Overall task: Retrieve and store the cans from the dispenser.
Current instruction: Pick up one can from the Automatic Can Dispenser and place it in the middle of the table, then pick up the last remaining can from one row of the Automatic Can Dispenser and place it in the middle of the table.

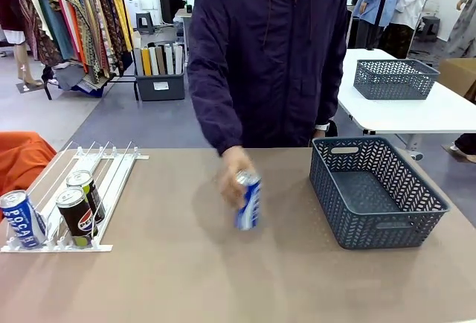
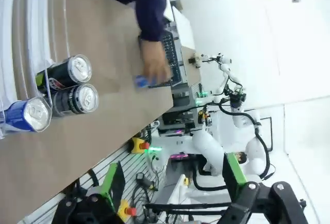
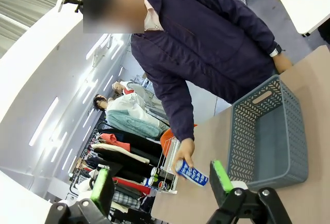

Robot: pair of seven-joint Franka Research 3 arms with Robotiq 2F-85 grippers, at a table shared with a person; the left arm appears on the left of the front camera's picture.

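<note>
The white dispenser (image 1: 116, 177) lies at the table's left, with one blue-and-white can (image 1: 21, 219) and two black cans (image 1: 76, 216) standing at its near end. The same cans (image 2: 68, 72) show in the left wrist view beside the rails (image 2: 23, 28). Over the middle of the table, the person's hand holds another blue-and-white can (image 1: 248, 200) tilted; the held can (image 3: 192, 173) also appears in the right wrist view. My left gripper (image 2: 172, 182) is open and far from the cans. My right gripper (image 3: 161, 181) is open too, with nothing between its fingers.
A dark grey-blue lattice basket (image 1: 375, 222) stands on the brown table (image 1: 186, 278) at the right, with nothing in it. A second basket (image 1: 394, 78) sits on a white table behind. The person in a dark jacket stands at the far edge.
</note>
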